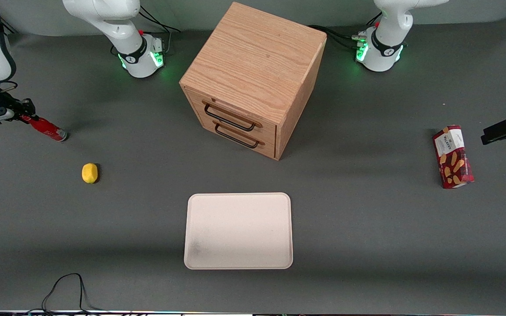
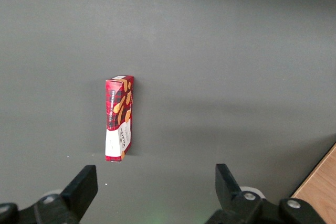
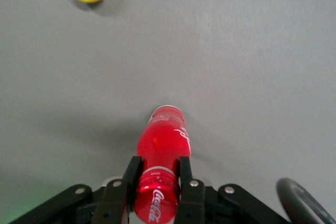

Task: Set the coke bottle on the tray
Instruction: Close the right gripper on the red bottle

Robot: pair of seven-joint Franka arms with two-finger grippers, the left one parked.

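Coke bottle (image 3: 161,145) sits pinched at its neck between the two fingers (image 3: 185,169) of the claw (image 1: 23,113), which is clenched on it at the working arm's end of the bench (image 1: 367,228), the bottle slanting down from the claw with its silvery base low over the grey surface. A yellow lemon (image 1: 89,172) lies on the bench a little nearer the front camera than the claw. The cream tray (image 1: 238,230) rests well apart from the claw toward the middle of the bench, nearer the camera than the wooden drawer cabinet (image 1: 253,79).
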